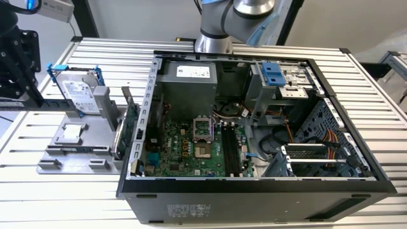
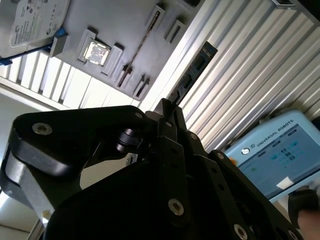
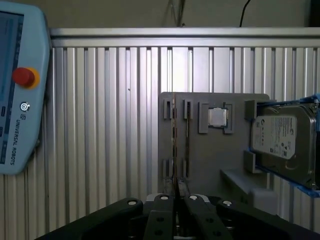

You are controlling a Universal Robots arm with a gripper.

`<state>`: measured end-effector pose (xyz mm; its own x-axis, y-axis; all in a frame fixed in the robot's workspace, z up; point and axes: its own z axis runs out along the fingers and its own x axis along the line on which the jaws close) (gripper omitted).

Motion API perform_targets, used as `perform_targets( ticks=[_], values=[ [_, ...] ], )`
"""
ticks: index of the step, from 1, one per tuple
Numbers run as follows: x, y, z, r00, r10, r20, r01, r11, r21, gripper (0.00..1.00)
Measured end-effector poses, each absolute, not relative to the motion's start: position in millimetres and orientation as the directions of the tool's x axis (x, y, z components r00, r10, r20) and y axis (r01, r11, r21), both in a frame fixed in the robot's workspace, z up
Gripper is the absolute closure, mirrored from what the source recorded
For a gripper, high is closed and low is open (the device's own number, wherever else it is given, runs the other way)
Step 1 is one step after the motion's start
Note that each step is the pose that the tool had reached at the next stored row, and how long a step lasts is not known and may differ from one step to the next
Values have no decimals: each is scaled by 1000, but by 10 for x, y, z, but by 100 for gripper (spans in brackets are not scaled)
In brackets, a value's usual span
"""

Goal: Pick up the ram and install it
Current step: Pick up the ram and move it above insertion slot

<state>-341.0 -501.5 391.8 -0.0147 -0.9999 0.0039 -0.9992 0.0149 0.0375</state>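
Note:
My gripper (image 3: pixel 176 194) is shut on the ram (image 3: pixel 173 135), which shows edge-on as a thin line running out from the fingertips. In the second wrist view the ram (image 2: pixel 194 74) is a narrow stick with dark chips jutting from the gripper (image 2: pixel 167 107). It hangs well above the grey tray (image 3: pixel 235 150) and the ribbed table. A second thin stick (image 3: pixel 186 140) stands in a tray slot; the second wrist view shows this stick (image 2: pixel 141 45) too. The open computer case (image 1: pixel 254 187) holds the motherboard with long black memory slots (image 1: pixel 230 149).
On the tray sit a processor chip (image 3: pixel 217 117) and a hard drive (image 3: pixel 282 140) in a blue frame. A green card (image 1: pixel 131 125) stands upright at the tray's side by the case. A teach pendant (image 3: pixel 20 95) lies on the table. The arm (image 1: pixel 222 19) rises behind the case.

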Motion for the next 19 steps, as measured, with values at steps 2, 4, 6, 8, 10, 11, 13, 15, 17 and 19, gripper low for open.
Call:
perform_targets(
  ticks=[2,4,6,8,10,11,13,15,17,19],
  values=[
    [-3387,-5015,3920,-15,-1000,4,-999,15,37,100],
    [-3365,-5015,3922,-15,-1000,4,-999,15,37,100],
    [-3343,-5015,3924,-15,-1000,4,-999,15,37,100],
    [-3321,-5015,3926,-15,-1000,4,-999,15,37,100],
    [-3299,-5015,3928,-15,-1000,4,-999,15,37,100],
    [-3289,-5015,3929,-15,-1000,4,-999,15,37,100],
    [-3269,-5015,3930,-15,-1000,4,-999,15,37,100],
    [-3249,-5015,3932,-15,-1000,4,-999,15,37,100],
    [-3228,-5015,3934,-15,-1000,4,-999,15,37,100],
    [-3208,-5015,3936,-15,-1000,4,-999,15,37,100]
  ],
)
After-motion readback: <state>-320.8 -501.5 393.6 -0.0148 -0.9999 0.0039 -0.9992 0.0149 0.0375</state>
